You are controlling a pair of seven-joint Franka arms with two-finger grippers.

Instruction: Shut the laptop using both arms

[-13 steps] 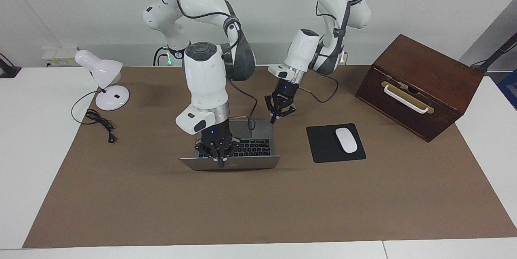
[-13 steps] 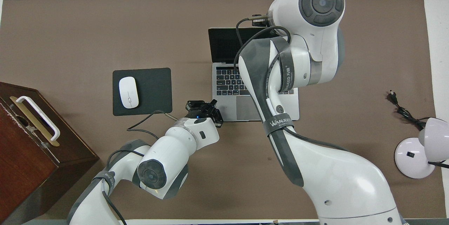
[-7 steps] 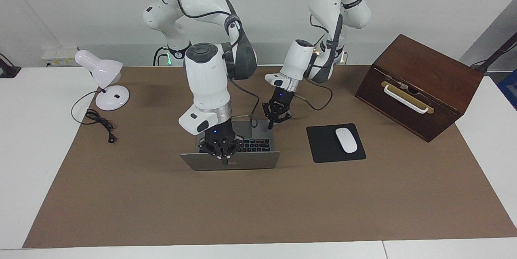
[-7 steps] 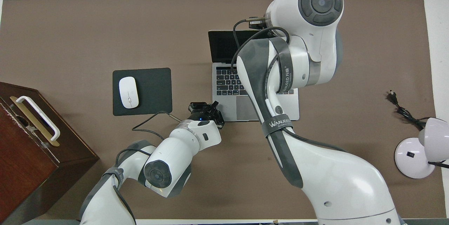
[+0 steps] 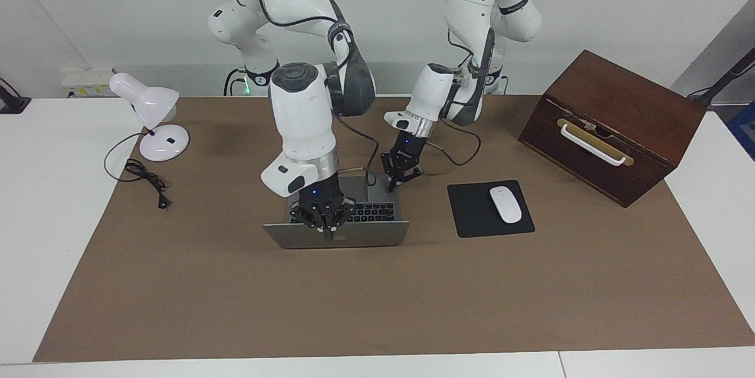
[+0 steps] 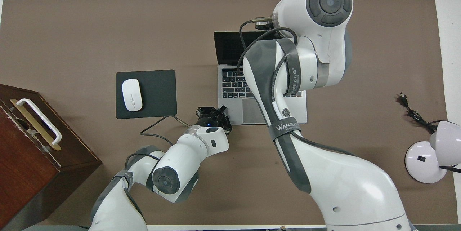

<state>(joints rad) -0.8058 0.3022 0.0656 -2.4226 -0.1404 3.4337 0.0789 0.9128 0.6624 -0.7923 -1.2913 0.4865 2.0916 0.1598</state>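
The silver-grey laptop (image 5: 360,236) stands open on the brown mat, its lid back toward the facing camera; its black keys show in the overhead view (image 6: 234,87). My right gripper (image 5: 326,229) is shut and rests its tips on the lid's top edge near the middle; in the overhead view my own arm hides it. My left gripper (image 5: 392,180) is shut and sits low at the corner of the laptop's base nearest the robots, toward the left arm's end; it also shows in the overhead view (image 6: 216,114).
A black mouse pad (image 5: 472,219) with a white mouse (image 5: 505,204) lies beside the laptop toward the left arm's end. A brown wooden box (image 5: 613,124) stands past it. A white desk lamp (image 5: 153,112) and its cord (image 5: 144,177) sit toward the right arm's end.
The lid has tipped up toward the robots under my right gripper. My left gripper has come down and in to the laptop's near corner.
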